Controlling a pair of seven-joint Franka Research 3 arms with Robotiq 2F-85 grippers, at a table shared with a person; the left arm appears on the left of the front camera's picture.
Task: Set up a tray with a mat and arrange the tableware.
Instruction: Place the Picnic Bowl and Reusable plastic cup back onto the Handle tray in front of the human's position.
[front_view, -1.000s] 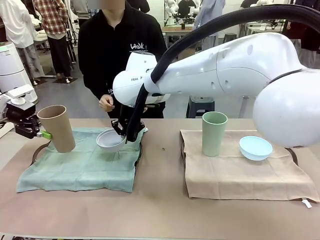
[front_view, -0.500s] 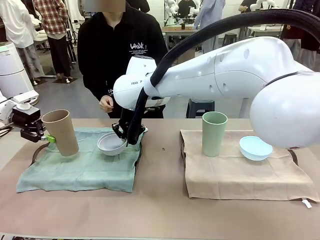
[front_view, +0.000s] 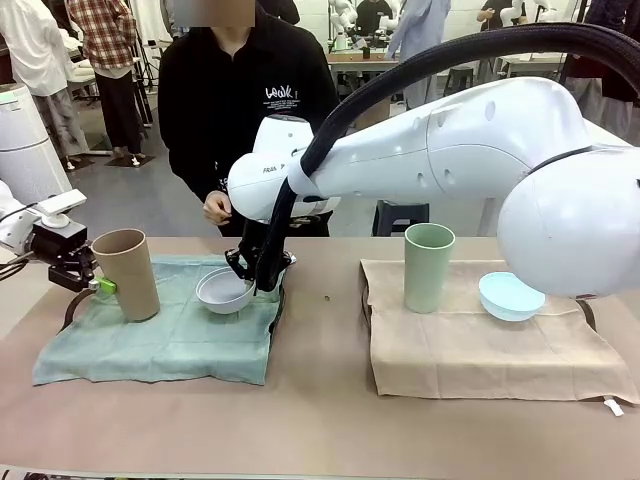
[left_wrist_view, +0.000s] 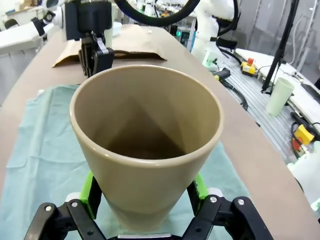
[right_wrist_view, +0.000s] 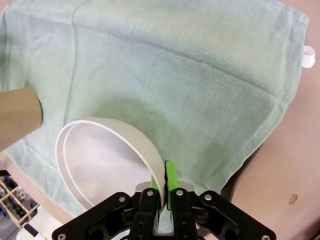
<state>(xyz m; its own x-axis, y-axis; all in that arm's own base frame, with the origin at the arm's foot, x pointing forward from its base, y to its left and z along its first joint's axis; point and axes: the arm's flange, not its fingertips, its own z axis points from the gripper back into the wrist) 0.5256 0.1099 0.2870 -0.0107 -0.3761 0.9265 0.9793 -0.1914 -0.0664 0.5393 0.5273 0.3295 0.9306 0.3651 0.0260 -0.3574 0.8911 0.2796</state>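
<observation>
Near the surface's left edge, on the pale green cloth mat (front_view: 160, 335), the left pincer (left_wrist_view: 145, 212) grips the tall tan tapered plastic cup (front_view: 127, 272) around its middle while the right pincer (right_wrist_view: 164, 195) pinches the small white round bowl (front_view: 225, 290) by its rim, tilted, so either could tip or drag the cloth on release.

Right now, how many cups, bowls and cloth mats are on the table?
Cups: 2, the tan cup and the pale green cup
Bowls: 2, the white bowl and the light blue bowl
Mats: 2, the green mat and the beige mat
Total: 6
</observation>
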